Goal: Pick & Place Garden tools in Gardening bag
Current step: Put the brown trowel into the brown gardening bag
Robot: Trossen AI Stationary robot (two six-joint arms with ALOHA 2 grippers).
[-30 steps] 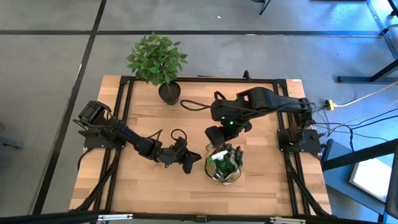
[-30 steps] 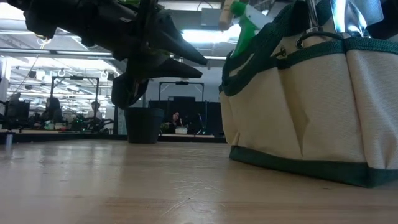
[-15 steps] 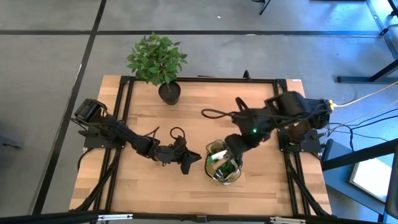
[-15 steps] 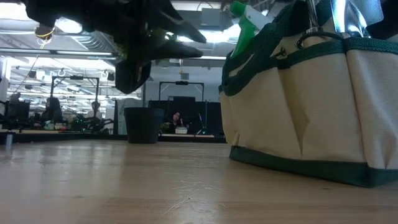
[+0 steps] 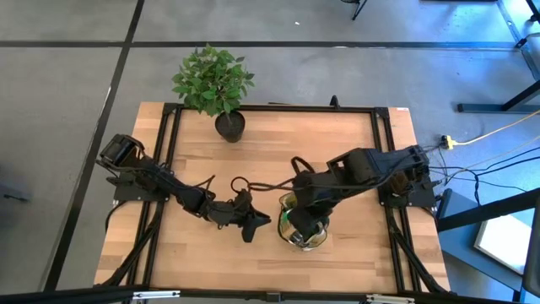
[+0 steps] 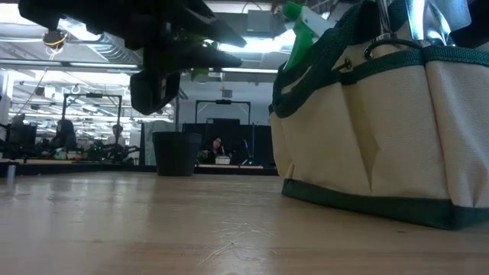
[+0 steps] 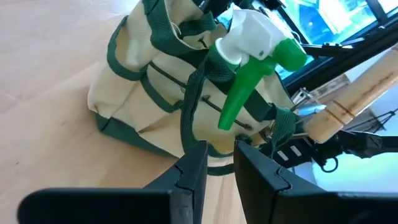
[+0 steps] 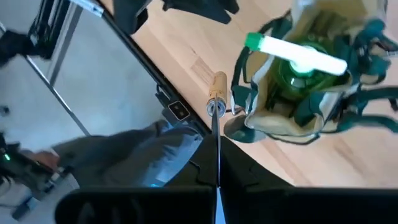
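The gardening bag (image 5: 289, 235), cream with green trim, stands upright at the table's near middle. A green spray bottle (image 7: 249, 87) with a white trigger sticks out of its top. My right gripper (image 5: 307, 218) hovers over the bag, shut on a wooden-handled garden tool (image 8: 217, 84). My left gripper (image 5: 256, 223) hangs above the table just left of the bag, pointing at it. The left wrist view shows a narrow gap between its fingers (image 7: 217, 163), with nothing in it. The bag's loop handle (image 7: 185, 118) droops down the bag's side. My right gripper pinches the tool's thin metal shaft (image 8: 216, 149) between its two shut fingers. The shaft runs on ahead along the line of the fingers. The fingers slant down from above. The tool is lifted clear, its wooden handle (image 8: 217, 84) leading, beside the bag's rim on the near-edge side.
A leafy plant (image 5: 211, 78) in a black pot (image 5: 229, 125) stands at the far edge, left of centre. Bare wood lies left of the bag and along the near edge (image 5: 211, 262). The black frame rail (image 8: 177, 109) borders the near edge.
My right gripper has swung from just beyond the bag's far side toward the near edge and now hangs over the bag, still shut on the tool. The bag has stayed in place.
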